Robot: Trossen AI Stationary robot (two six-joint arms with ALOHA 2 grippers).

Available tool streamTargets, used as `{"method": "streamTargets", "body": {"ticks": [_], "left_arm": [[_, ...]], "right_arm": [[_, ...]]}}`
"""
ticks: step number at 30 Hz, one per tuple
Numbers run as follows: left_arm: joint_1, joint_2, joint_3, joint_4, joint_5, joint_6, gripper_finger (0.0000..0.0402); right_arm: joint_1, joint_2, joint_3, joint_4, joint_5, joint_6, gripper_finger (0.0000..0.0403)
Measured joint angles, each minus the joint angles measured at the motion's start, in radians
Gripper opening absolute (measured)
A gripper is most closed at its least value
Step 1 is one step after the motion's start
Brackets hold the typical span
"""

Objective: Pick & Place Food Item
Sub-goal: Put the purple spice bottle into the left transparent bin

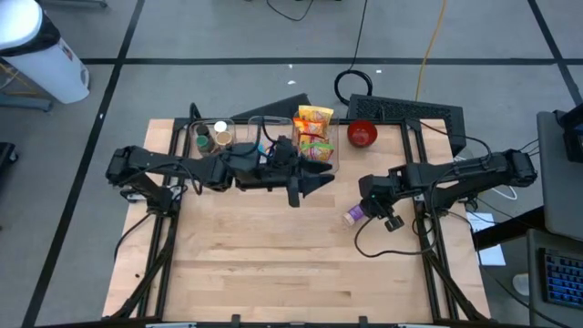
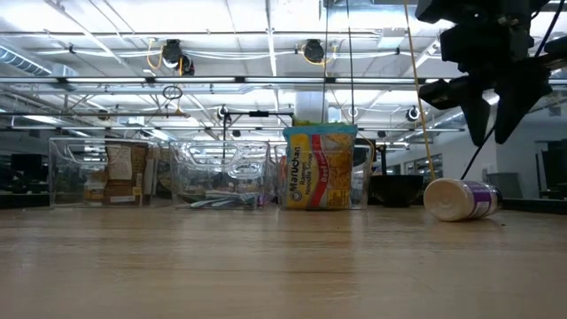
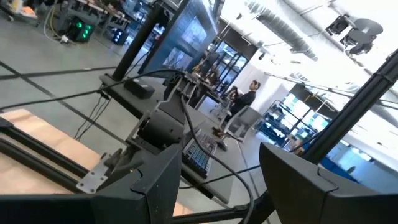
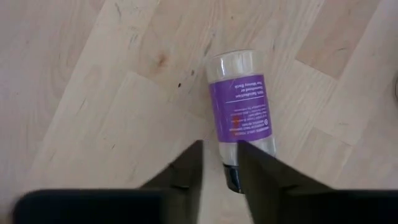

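1. A purple-labelled bottle (image 1: 353, 215) lies on its side on the wooden table (image 1: 273, 264), right of centre in the overhead frame, its pale base end pointing away from the right gripper.
2. The right gripper (image 1: 372, 211) hangs just above the bottle's dark end. In the wrist frame its two dark fingers (image 4: 186, 168) stand slightly apart with a narrow gap between them, and nothing sits in that gap; the bottle (image 4: 239, 102) lies beyond the tips, not gripped.
3. In the table-level frame the bottle (image 2: 461, 198) rests at the right, the gripper (image 2: 496, 115) clear above it in the upper right corner.
4. The left gripper (image 1: 319, 179) is held above the table's centre, at the front edge of the clear bins (image 1: 264, 137). Its fingers (image 3: 155, 180) are spread, empty, pointing toward the room.
5. A yellow noodle packet (image 1: 313, 132) stands in the right-hand bin at the upper middle of the overhead frame; a red bowl (image 1: 363, 134) sits just to its right on the table.
6. The left-hand bin holds small jars (image 1: 211, 137).
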Motion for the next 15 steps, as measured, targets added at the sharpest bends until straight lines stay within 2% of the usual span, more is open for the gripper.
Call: {"method": "streamTargets", "body": {"ticks": [6,9,15], "left_arm": [[0.013,0.001,0.000,0.000,0.024,-0.008,0.0223],[0.013,0.001,0.000,0.004,0.024,-0.008,0.0223],[0.013,0.001,0.000,0.005,0.025,-0.008,0.0223]], "right_arm": [[0.000,0.000,0.000,0.007,0.010,-0.006,0.0212],[0.000,0.000,-0.003,0.022,0.064,-0.017,0.0263],[-0.012,0.001,-0.073,0.027,0.105,-0.050,0.0319]]}}
